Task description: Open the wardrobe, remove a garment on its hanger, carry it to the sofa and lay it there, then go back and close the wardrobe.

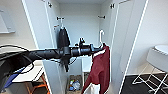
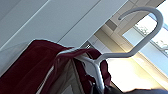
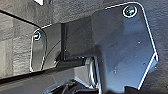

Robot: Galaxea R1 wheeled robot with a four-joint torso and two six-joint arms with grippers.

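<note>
Left hand clamped on white hanger (hook free of pegs), maroon garment hanging below, before open wardrobe

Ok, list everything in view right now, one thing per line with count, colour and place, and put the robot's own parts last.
wardrobe: one, white, straight ahead, both doors open.
garment: one, maroon with white trim, hanging at the wardrobe's open front off the end of the left arm.
hanger: one, white, carrying the garment, hook free in the air below the pegs.
black T-shirt: one, black, hanging inside the wardrobe from a peg on its own white hanger.
pegs: black, high on the wardrobe's inner walls.
white seat: one, white on thin legs, at the picture's right edge.
left arm: one, black, reaching across from the picture's left.
left gripper: one, at the hanger's neck.
</note>
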